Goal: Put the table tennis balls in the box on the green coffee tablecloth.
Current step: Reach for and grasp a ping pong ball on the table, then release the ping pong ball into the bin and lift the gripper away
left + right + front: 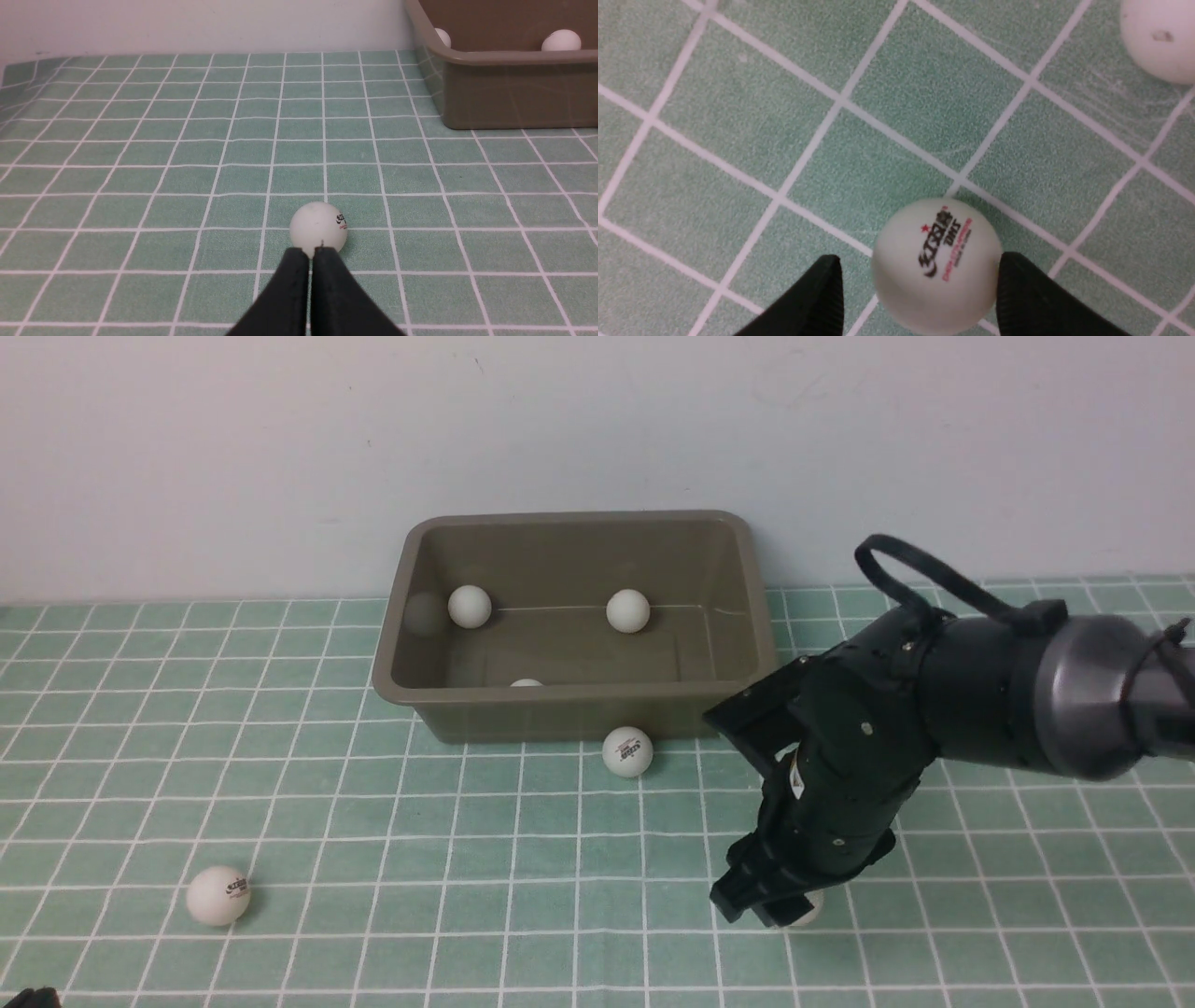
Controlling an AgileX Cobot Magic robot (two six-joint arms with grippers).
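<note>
Under my right gripper (767,907), at the near right of the green coffee tablecloth (392,821), lies one table tennis ball (936,266). My wrist points down, and the two fingers (808,303) stand wide, one on each side of this ball. One finger is apart from it, with a strip of cloth showing between them. The other finger is at the ball's edge, and I cannot tell if it touches. The ball rests on the cloth with its printed logo turned up toward my wrist. A second ball (1160,37) lies near it, at the border of the right wrist view.

My left gripper (310,255) is raised well over the cloth at the near left, its jaws pressed together and holding nothing. The left ball (318,229) lies well beyond and below its tips; they do not touch it.

The box (560,717) stands at the far side by the wall, well apart from both grippers. Inside it I see a far-left ball (469,606), a far-right ball (627,610) and a half-hidden ball (526,683) behind the near wall. An outside ball (626,751) lies on the cloth just beside that wall.
</note>
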